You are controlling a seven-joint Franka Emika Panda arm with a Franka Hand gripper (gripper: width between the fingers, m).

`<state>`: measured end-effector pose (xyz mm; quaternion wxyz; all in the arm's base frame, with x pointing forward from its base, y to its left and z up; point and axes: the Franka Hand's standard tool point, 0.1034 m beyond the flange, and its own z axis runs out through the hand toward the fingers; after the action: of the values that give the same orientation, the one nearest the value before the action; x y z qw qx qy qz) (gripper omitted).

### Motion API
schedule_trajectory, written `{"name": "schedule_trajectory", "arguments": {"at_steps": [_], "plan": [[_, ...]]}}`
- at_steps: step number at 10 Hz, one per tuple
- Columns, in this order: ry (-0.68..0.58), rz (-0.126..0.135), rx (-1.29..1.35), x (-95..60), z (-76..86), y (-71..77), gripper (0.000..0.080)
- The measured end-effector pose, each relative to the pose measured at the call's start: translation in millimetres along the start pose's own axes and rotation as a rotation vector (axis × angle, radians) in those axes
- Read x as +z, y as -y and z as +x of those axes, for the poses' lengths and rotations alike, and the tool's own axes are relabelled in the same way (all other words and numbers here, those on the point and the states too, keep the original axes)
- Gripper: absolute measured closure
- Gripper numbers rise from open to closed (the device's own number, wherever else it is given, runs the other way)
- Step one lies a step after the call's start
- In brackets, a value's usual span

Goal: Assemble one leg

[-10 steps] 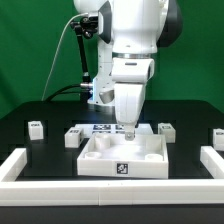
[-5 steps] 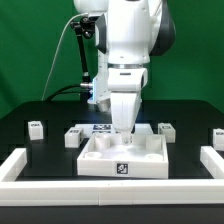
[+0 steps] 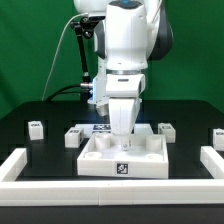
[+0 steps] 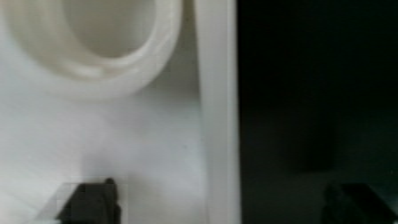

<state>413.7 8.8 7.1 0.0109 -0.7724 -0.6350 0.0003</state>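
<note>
Several small white legs with marker tags stand on the black table in the exterior view: one at the far left (image 3: 36,127), one by the tray's back left (image 3: 75,137), one at its back right (image 3: 165,129). My gripper (image 3: 121,130) hangs low over the back rim of the large white tray-like part (image 3: 122,158), holding no leg. In the wrist view the gripper (image 4: 221,203) is open. One fingertip (image 4: 86,200) is over the tray's white surface (image 4: 107,130), the other over the black table, with the tray's edge between them.
The marker board (image 3: 98,128) lies behind the tray, partly hidden by the arm. Another small white part (image 3: 218,136) stands at the far right. White border rails run along the front left (image 3: 18,165) and front right (image 3: 212,160).
The arm has shifted a little to the exterior view's left over the tray's back rim. The parts on the table have not moved.
</note>
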Motion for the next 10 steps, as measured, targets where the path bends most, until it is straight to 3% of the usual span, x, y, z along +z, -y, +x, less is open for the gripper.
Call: {"name": "schedule_trajectory", "arguments": {"at_steps": [2, 3, 4, 10], "plan": [[0.000, 0.000, 0.000, 0.0, 0.0, 0.0, 0.0539], [0.000, 0.000, 0.000, 0.0, 0.0, 0.0, 0.0539], [0.000, 0.000, -0.001, -0.1, 0.2, -0.1, 0.0716], [-0.002, -0.006, 0.000, -0.8, 0.4, -1.5, 0.0744]]}}
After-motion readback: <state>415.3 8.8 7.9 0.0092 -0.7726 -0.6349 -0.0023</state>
